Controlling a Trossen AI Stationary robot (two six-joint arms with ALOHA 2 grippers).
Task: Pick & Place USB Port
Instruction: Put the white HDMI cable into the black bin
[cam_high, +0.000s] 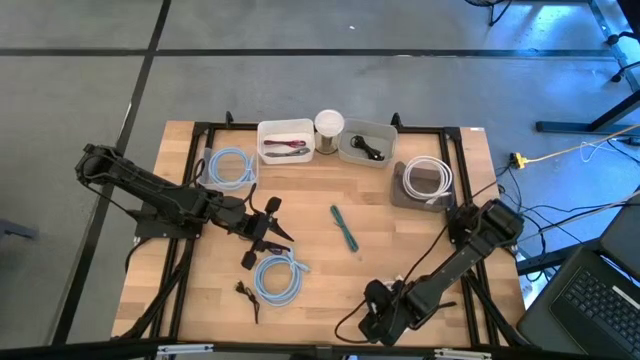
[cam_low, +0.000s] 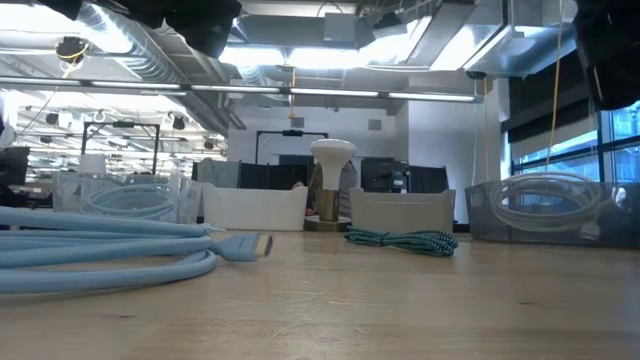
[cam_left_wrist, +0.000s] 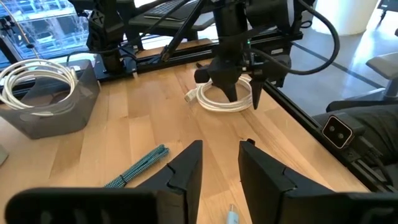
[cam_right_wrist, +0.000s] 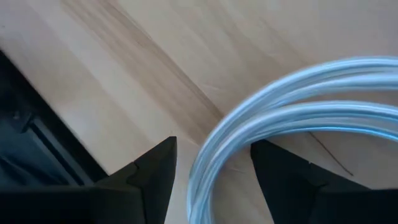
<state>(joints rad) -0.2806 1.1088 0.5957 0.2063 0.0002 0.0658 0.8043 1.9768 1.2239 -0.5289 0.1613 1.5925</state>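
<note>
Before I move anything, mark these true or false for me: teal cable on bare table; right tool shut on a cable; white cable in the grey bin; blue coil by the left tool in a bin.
1. The teal cable lies on the bare table. True.
2. The right tool is shut on a cable. False: it is open, astride a pale coil.
3. The white cable sits in the grey bin. True.
4. The blue coil by the left tool lies in a bin. False: it is on the table.

Bare tabletop (cam_high: 400, 245) lies open between the teal braided cable (cam_high: 344, 227) and the grey bin (cam_high: 421, 183) — room to pass there. The back edge is crowded with the white bin (cam_high: 285, 140), round lamp (cam_high: 329, 131) and grey tray (cam_high: 366, 143) — while a blue cable coil (cam_high: 279, 276) blocks the front left.
</note>
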